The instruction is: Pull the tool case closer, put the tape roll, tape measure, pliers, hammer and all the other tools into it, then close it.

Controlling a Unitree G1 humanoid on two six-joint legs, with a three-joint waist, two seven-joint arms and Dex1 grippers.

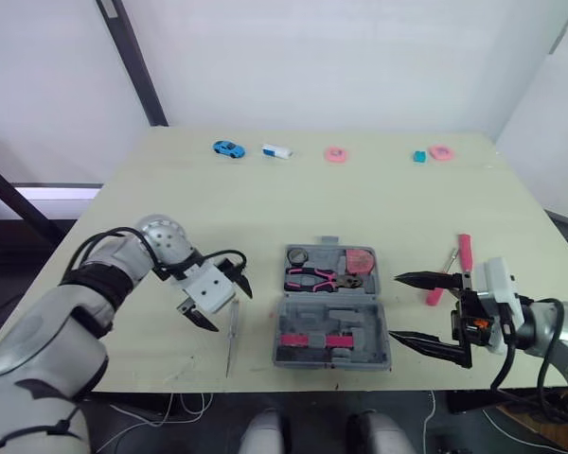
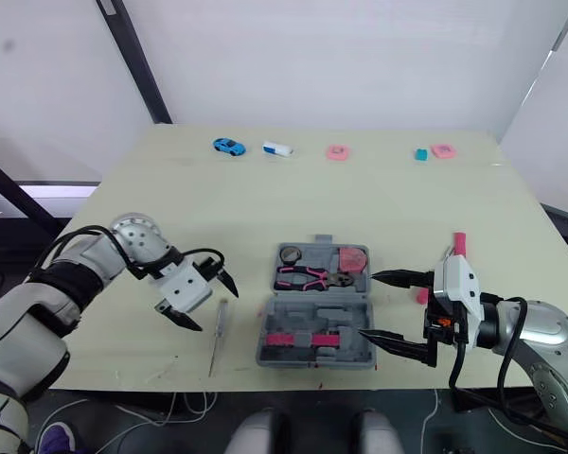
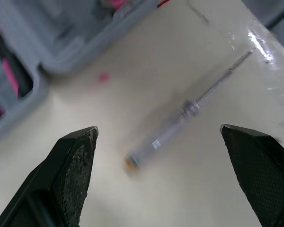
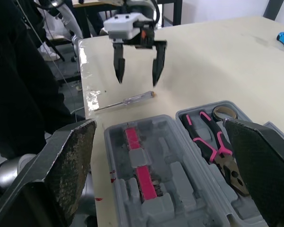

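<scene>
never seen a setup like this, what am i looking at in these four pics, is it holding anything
A humanoid robot with two arms, each ending in a two-fingered claw. Two pictures come from its head, looking down at a table; two come from cameras on its wrists. An open tool case lies there with pliers and a tape roll inside. The left claw hangs open over a screwdriver; the right claw is open beside the case. Nothing is held.

Grey tool case (image 1: 362, 342), pink-and-black pliers (image 1: 312, 277), perhaps clear-handled screwdriver (image 1: 232, 337), cream table (image 1: 379, 199).
</scene>
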